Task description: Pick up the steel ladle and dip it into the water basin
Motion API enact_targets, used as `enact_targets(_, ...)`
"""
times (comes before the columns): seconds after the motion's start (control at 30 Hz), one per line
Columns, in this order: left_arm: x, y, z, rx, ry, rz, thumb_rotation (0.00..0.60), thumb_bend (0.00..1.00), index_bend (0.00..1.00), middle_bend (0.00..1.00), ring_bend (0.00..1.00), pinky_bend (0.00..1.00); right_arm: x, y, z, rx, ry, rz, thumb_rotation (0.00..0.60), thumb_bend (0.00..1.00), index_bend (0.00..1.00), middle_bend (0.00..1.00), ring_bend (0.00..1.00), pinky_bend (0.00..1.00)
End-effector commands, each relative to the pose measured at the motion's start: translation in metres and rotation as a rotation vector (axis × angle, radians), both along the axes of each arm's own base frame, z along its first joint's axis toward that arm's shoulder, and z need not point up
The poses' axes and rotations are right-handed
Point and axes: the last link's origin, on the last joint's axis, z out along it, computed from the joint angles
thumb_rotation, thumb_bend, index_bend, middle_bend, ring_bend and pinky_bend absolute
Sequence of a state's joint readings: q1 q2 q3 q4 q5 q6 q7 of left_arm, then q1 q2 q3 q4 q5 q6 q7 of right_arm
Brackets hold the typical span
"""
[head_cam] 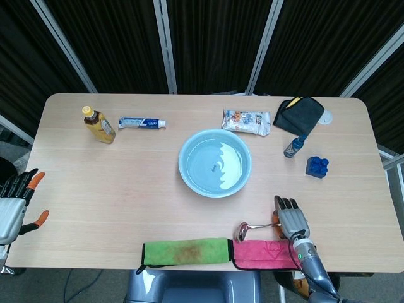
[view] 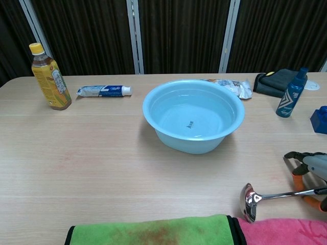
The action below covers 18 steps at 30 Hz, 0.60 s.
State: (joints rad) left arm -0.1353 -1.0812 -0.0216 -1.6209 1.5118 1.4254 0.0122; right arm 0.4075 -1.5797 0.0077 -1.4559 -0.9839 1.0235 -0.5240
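The steel ladle (head_cam: 241,231) (view: 249,202) lies near the table's front edge, its bowl on its side just above the pink cloth (head_cam: 262,255) and its thin handle running right. My right hand (head_cam: 290,220) (view: 308,168) lies over the handle's far end with its thumb and index finger closed on it, the other fingers stretched forward. The light-blue water basin (head_cam: 215,163) (view: 192,115) stands at mid-table, holding water, about a hand's length behind and left of the ladle. My left hand (head_cam: 15,203) hovers off the table's left edge, fingers spread and holding nothing.
A green cloth (head_cam: 186,251) (view: 153,230) lies left of the pink one. At the back are a yellow bottle (head_cam: 99,124), a toothpaste tube (head_cam: 142,123), a snack packet (head_cam: 246,121), a dark cloth (head_cam: 300,115), a blue bottle (head_cam: 294,147) and a blue block (head_cam: 317,166).
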Motion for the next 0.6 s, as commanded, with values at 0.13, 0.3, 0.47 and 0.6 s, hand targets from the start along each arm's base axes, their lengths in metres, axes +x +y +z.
enact_targets(0.13, -0.001, 0.0, 0.001, 0.003, -0.003, 0.001, 0.6, 0.31, 0.0, 0.0, 0.0, 0.0, 0.001, 0.001, 0.0, 0.0, 0.016, 0.001, 0.6, 0.45, 0.59, 0.0, 0.0, 0.0)
enact_targets(0.3, -0.001, -0.001, 0.002, 0.002, -0.005, -0.001, 0.6, 0.31, 0.0, 0.0, 0.0, 0.0, 0.001, 0.001, 0.002, -0.009, 0.025, 0.004, 0.6, 0.45, 0.61, 0.0, 0.0, 0.0)
enact_targets(0.47, 0.0, -0.001, 0.002, 0.0, -0.005, -0.002, 0.6, 0.31, 0.0, 0.0, 0.0, 0.0, 0.002, 0.001, 0.008, -0.025, 0.035, 0.016, 0.6, 0.49, 0.62, 0.0, 0.0, 0.0)
enact_targets(0.6, 0.0, -0.001, 0.001, -0.003, -0.004, -0.005, 0.6, 0.31, 0.0, 0.0, 0.0, 0.0, 0.004, 0.003, 0.017, -0.046, 0.045, 0.031, 0.6, 0.54, 0.63, 0.0, 0.0, 0.0)
